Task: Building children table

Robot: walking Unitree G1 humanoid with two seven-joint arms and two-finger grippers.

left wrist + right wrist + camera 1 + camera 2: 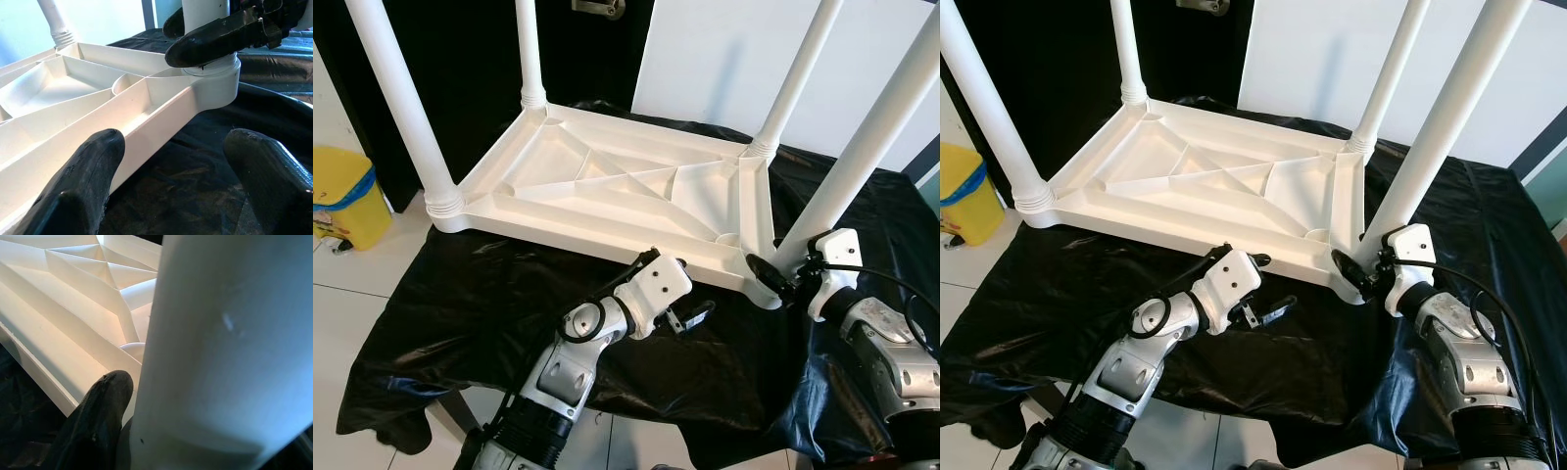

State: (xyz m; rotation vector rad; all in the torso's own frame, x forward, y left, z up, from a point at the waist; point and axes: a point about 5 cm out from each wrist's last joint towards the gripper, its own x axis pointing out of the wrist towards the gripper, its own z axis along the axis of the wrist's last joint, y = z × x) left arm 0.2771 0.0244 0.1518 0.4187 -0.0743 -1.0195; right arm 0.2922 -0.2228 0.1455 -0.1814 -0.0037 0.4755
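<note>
Nearest the cam, at abt 6 o'clock, sit the two silver arms; left end effector [690, 318] hovers over the black sheet [440, 313] covering the desk, fingers spread wide w/ nothing between them, just short of the tabletop's near edge. The upside-down white tabletop [607, 196] lies ribbed side up on the sheet, centre frame toward 12 o'clock, w/ four white legs standing up from its corners. Right end effector [1356, 274] is at abt 4 o'clock, fingers closed around the base of the near-right leg [862, 147], right where it meets the corner socket [215, 85]; right wrist view has one black finger [98, 416] pressed to the leg's side. That leg tilts a bit compared w/ the others, so my read: step in hand is seating or twisting this last leg home, task nearly done. Next move prob. needs a firm turn or push down along the leg axis, w/ the left end effector bracing the tabletop rim so it doesn't slide on the slick sheet. Yellow bin [347, 196] sits on the floor at 9 o'clock.
</note>
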